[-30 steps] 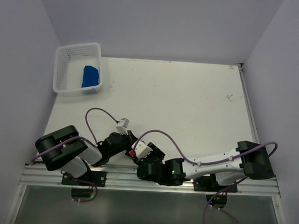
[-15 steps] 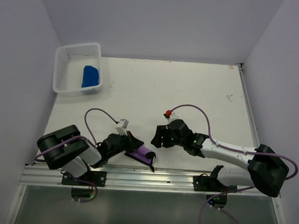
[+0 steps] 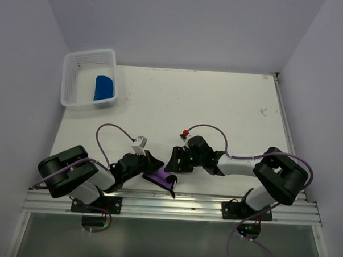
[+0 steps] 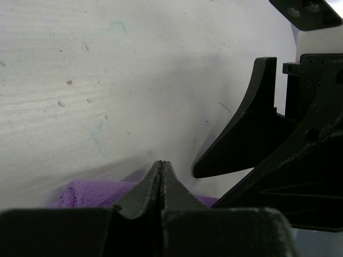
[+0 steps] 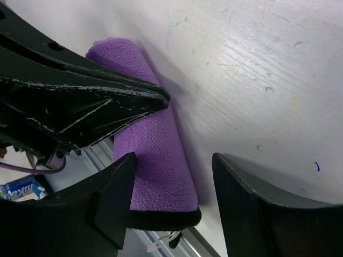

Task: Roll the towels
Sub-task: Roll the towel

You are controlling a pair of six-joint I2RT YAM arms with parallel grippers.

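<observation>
A purple towel (image 3: 161,175), rolled into a tube with a black hem, lies near the table's front edge. In the right wrist view the purple towel (image 5: 155,155) sits between the fingers of my open right gripper (image 5: 174,179), which straddles its hemmed end without touching it. My left gripper (image 3: 155,165) is shut, and its joined tips (image 4: 162,164) rest across the top of the roll (image 4: 86,193). A bright blue towel (image 3: 104,87) lies rolled inside the white mesh basket (image 3: 70,98) at the far left.
The aluminium rail (image 3: 173,208) runs along the front edge, just in front of the roll. The two grippers stand very close together, with a right finger (image 4: 252,128) beside the left tips. Walls enclose the table on three sides.
The right arm has swung out from over the front edge, uncovering the purple roll, and now points its open gripper at the roll's end. The left arm has hardly moved.
</observation>
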